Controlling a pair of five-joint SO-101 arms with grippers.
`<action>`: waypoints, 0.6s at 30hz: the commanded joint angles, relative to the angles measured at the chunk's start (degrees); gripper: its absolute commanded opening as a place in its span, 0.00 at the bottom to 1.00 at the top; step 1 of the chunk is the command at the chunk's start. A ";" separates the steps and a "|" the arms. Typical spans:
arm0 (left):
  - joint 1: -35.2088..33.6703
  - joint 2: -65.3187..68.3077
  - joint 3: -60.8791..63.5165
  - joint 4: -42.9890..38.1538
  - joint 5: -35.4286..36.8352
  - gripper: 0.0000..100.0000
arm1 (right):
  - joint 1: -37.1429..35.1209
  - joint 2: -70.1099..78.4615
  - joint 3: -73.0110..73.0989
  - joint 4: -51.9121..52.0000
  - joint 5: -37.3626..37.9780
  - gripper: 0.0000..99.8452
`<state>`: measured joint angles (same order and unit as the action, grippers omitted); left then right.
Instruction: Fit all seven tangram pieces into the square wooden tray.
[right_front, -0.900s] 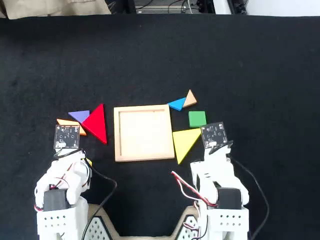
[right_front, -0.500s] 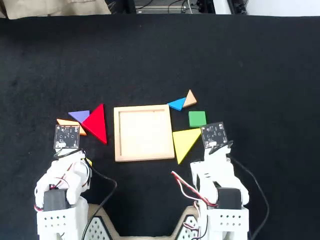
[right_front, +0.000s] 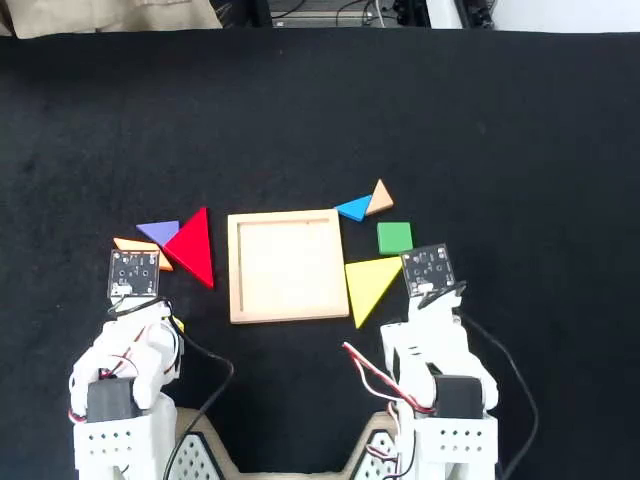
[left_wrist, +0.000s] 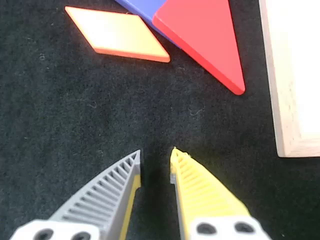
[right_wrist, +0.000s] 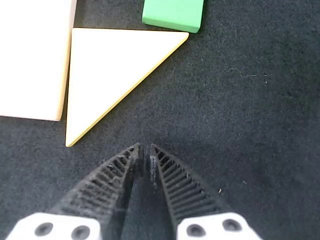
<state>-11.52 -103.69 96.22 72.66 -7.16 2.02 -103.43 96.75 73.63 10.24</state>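
The square wooden tray (right_front: 285, 316) lies flat on the black cloth (right_front: 320, 110), ahead of and between the two arms, and all seven pieces lie outside it. The left gripper (left_wrist: 156, 152) hangs just over bare cloth, its grey and yellow fingers almost together with a thin slit between the tips and nothing in them. Just ahead of it lies the red triangle (left_wrist: 205, 40), one corner pointing back toward the gripper, near the tray's edge (left_wrist: 280, 75) but apart from it. The orange parallelogram (left_wrist: 117, 34) lies beside the red piece, and the purple triangle (right_front: 158, 231) touches the red one on its far side. The right gripper (right_wrist: 145, 147) also sits low over bare cloth, its black fingers closed tip to tip and holding nothing. Ahead of it the yellow triangle (right_wrist: 107, 70) lies with one straight side along the tray's right edge. The green square (right_wrist: 172, 12) lies just beyond that triangle. Farther out, off the tray's far right corner, the blue triangle (right_front: 353, 209) and the tan triangle (right_front: 379, 199) touch each other.
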 joint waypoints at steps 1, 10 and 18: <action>-0.13 -0.62 1.10 0.26 0.44 0.11 | 0.62 -3.56 -0.22 0.26 0.44 0.03; 7.08 -0.62 1.10 0.26 0.62 0.11 | 0.35 -3.65 -0.22 0.26 0.18 0.03; 9.98 -0.79 -0.48 -0.97 0.44 0.11 | 0.26 -3.65 -0.22 0.26 0.44 0.03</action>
<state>-2.37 -103.87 96.22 72.66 -6.90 2.02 -103.43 96.75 73.63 10.24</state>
